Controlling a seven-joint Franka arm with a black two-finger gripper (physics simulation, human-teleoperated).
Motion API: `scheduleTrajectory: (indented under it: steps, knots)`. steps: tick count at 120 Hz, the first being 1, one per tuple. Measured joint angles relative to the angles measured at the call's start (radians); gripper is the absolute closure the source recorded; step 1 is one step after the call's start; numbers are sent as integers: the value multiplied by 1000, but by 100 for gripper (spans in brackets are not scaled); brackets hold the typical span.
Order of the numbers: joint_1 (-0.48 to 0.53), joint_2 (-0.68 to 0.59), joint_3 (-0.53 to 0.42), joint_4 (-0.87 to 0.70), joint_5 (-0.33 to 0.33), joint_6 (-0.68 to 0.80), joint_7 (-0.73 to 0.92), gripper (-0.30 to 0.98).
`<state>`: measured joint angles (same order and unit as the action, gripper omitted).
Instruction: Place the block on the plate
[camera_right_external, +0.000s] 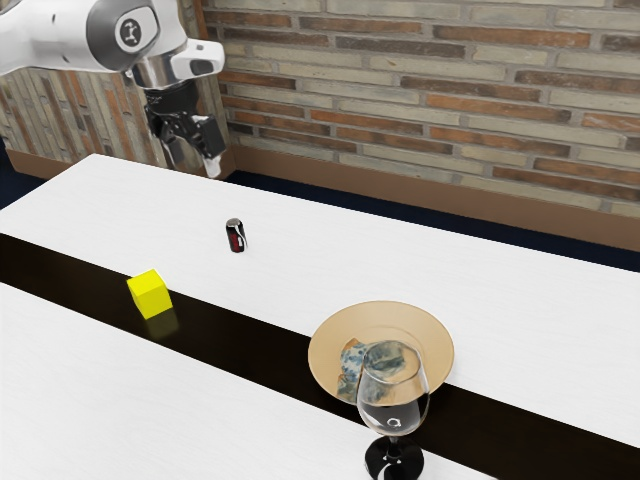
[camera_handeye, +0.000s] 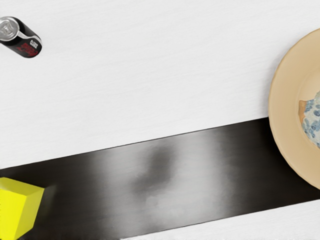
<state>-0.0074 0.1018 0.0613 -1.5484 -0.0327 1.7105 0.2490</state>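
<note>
**Block (camera_right_external: 150, 294) off plate (camera_right_external: 320, 352), pick and place both to do**

Nothing on the task visibly done, judging by the layout. Left: line up over block, descend, close, lift, carry across, lower onto plate, release. Call it the approach stage, ahead of any contact.

Gripper (camera_right_external: 194, 160) raised high over the table (camera_right_external: 480, 300), fingers spread apart. Looks well open, nothing between them, no hold on anything. Exact width not readable from here.

Block resting on the table's dark strip (camera_right_external: 250, 345), well below the fingers and well apart from them. In the exterior view, nearer the camera than the can (camera_right_external: 236, 235). In the wrist view, off to one side of the hand's aim, with plate on the opposite side. So: shift sideways towards block before dropping.

Block faces probably skewed to the fingers; check wrist angle, then grip across two flat sides.

Watch the place: patterned piece (camera_right_external: 350, 365) already on plate, wine glass (camera_right_external: 394, 462) close by on the exterior camera's side. Carry high, come down clear of the stem and bowl, aim for bare plate surface.
</note>
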Motion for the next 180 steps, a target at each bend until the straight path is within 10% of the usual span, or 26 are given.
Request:
scheduleTrajectory:
  steps: [64, 180]
  knots:
    - [21, -2, 157, -159, 23, -38, 60, 0]
    - [170, 290, 155, -302, -16, 486, 565, 0]
